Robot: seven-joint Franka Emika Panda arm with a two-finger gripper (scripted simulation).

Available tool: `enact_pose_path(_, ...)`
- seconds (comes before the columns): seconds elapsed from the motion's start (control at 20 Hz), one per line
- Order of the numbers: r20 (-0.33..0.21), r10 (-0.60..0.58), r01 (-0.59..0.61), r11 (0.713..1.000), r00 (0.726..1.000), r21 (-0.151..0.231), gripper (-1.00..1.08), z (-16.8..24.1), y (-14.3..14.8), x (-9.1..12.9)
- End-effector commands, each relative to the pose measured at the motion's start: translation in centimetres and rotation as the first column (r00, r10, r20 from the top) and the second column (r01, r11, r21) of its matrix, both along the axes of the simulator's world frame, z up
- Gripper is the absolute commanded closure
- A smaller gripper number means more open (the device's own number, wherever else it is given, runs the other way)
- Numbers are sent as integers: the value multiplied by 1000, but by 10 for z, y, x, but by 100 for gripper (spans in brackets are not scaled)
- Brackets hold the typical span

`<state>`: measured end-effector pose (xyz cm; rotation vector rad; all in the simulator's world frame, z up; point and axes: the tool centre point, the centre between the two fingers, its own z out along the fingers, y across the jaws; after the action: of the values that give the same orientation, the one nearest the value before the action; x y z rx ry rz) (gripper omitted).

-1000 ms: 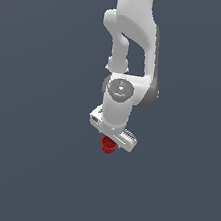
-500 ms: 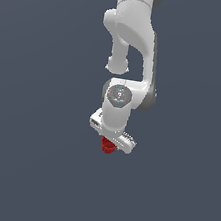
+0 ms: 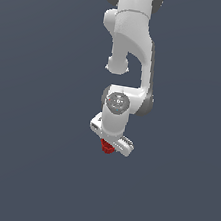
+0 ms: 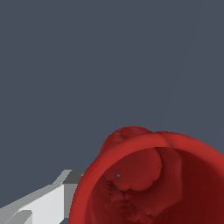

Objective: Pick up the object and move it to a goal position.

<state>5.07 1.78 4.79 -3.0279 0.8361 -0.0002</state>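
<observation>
The gripper [image 3: 109,145] hangs under the white arm [image 3: 130,45] with its jaws hidden behind the hand body in the exterior view, so whether they are closed on anything cannot be told outright; one pale finger [image 4: 41,202] shows in the wrist view lying just beside the red wall. The object [image 3: 107,147], a small red cup-like piece with a hollow top, sits directly under the hand, only its lower part peeking out below, and in the wrist view its open rim [image 4: 144,179] fills the near field, so it is plainly between or right at the fingers. I judge the step in hand to be the carry, and doing it well means keeping the wrist level so the ribbed wall does not slip, moving smoothly without jerks, and holding a firm but steady squeeze across the narrow body. No goal marker appears in either view, so its direction is unknown. No brand, label or writing can be read on the arm, the hand or the red piece.
</observation>
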Motion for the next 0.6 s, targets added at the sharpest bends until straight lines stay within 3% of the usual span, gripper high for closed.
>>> enact_pose_path(0.0, 0, -1, 1, 1000, 1000, 0, 108, -1, -1, 0)
enact_pose_path(0.55, 0, 0, 0, 1000, 1000, 0, 108, 1, 1, 0)
